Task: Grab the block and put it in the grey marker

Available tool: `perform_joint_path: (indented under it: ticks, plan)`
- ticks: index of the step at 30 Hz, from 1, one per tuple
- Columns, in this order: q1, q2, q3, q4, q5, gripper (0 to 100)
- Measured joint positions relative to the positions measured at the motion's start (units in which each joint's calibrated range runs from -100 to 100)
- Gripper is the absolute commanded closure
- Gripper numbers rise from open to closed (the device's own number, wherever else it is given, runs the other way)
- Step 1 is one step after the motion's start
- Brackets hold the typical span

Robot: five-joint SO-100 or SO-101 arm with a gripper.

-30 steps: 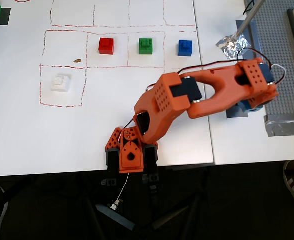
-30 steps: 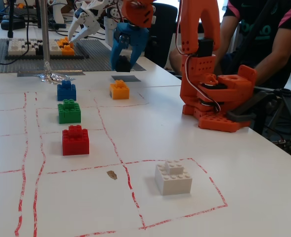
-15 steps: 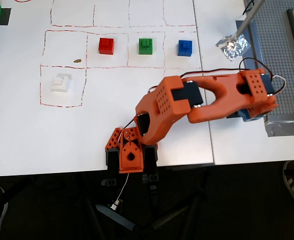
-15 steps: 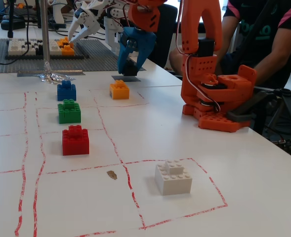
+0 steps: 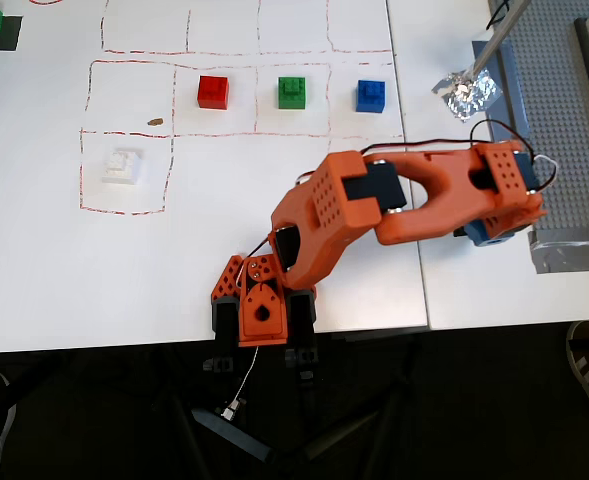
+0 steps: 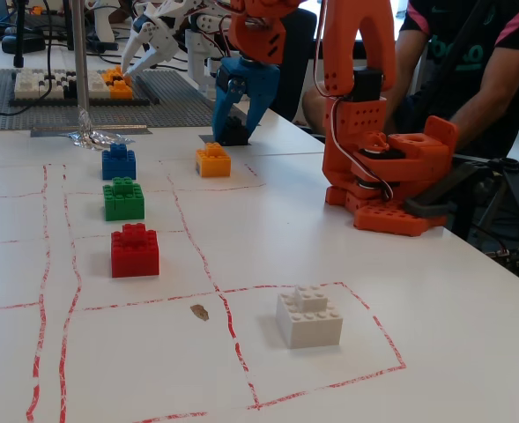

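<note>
In the fixed view the black block [image 6: 233, 134] sits low between the blue fingers of my gripper [image 6: 236, 130], which is shut on it. The block is at the grey marker [image 6: 208, 138], a dark flat patch near the table's far edge, and seems to touch it. Just in front of them stands an orange brick [image 6: 212, 160]. In the overhead view the orange arm covers the block and the marker, and only the blue gripper body [image 5: 484, 232] shows beside the table seam.
Blue [image 6: 118, 162], green [image 6: 123, 199] and red [image 6: 135, 250] bricks stand in a row inside red-lined squares, and a white brick [image 6: 308, 316] sits nearer the camera. Crumpled foil [image 6: 96, 137] wraps a pole foot. A studded baseplate [image 6: 153, 92] lies behind. The arm's base [image 6: 391, 185] is at the right.
The gripper has come down and slightly right with the block, from above the grey marker to resting at it.
</note>
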Motion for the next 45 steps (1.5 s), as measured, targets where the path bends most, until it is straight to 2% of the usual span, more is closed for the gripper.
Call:
perform_joint_path:
  ticks: [9, 17, 19, 23, 30, 33, 39, 45]
  plan:
    - [0.1, -0.09, 0.0, 0.0, -0.68, 68]
    - [0.3, -2.23, -0.09, 0.0, -0.39, 67]
    - [0.4, -4.73, -0.45, 0.0, 0.49, 69]
    - [0.3, -11.0, -3.7, 2.01, 2.98, 83]
    - [1.4, -25.44, -3.79, 11.5, 4.98, 93]
    - [-1.4, -33.78, -1.44, 16.88, 4.84, 97]
    - [-17.45, -43.49, -0.9, 20.98, -1.81, 100]
    - [-35.99, -45.72, -0.9, 20.98, -14.07, 100]
